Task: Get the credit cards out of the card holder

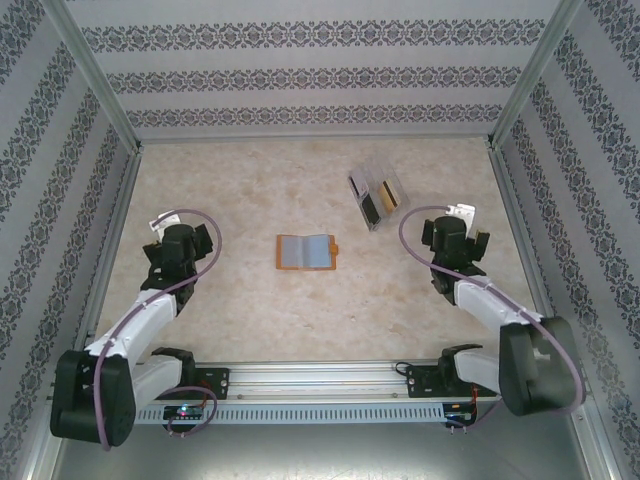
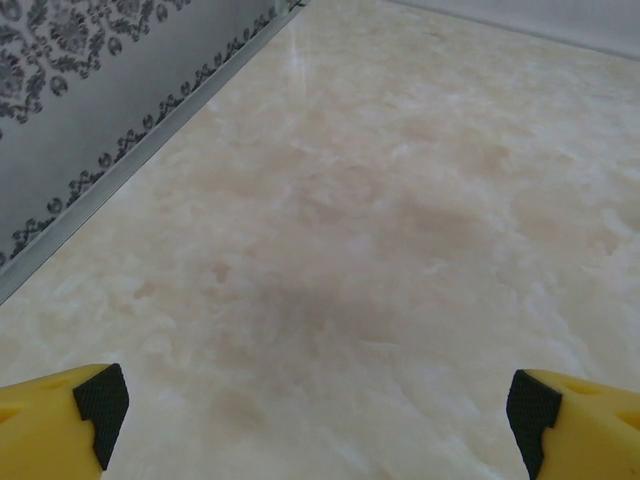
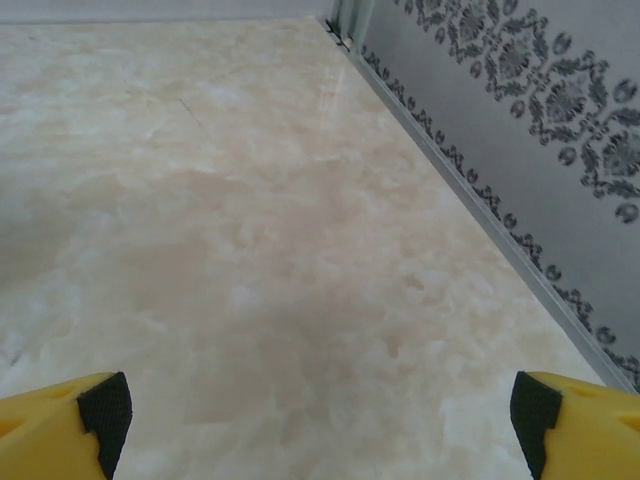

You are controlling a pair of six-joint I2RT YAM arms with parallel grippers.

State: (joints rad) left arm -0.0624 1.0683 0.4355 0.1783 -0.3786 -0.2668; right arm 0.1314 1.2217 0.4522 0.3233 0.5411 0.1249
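The card holder (image 1: pixel 307 252) lies open flat in the middle of the table, orange-tan with grey-blue pockets and a small tab on its right side. Dark and yellow-gold credit cards (image 1: pixel 384 197) rest inside a clear plastic box (image 1: pixel 362 183) behind and to the right of it. My left gripper (image 1: pixel 183 230) (image 2: pixel 318 415) hovers over bare table well left of the holder, its jaws wide open and empty. My right gripper (image 1: pixel 456 224) (image 3: pixel 320 415) stands to the right of the holder, just right of the box, also wide open and empty.
Patterned walls with metal rails enclose the marble-look table (image 1: pixel 250 180) on the left, back and right. The left wall (image 2: pixel 90 110) runs close beside the left gripper, and the right wall (image 3: pixel 540 130) close beside the right one.
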